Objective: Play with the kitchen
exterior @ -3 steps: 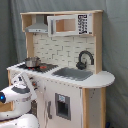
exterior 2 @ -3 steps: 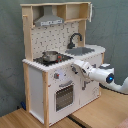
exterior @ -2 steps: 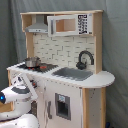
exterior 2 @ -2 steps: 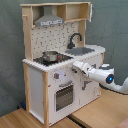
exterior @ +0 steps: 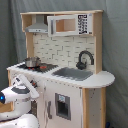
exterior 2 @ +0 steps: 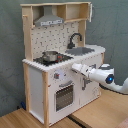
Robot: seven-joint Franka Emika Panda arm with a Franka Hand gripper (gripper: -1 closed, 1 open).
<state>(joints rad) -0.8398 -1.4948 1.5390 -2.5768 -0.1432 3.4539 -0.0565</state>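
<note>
**Backdrop and floor, nothing fancy**

Grey curtain (exterior: pixel 114 60) hung as the backdrop in both exterior views, with soft vertical folds and a slightly darker tone toward the first exterior view's left. Same grey fabric (exterior 2: pixel 11 55) behind everything in the second exterior view. Light wooden surface (exterior 2: pixel 95 114) underneath, plank seams visible, running across the bottom of the second exterior view. Even, soft lighting, only faint shadows on the cloth.
</note>
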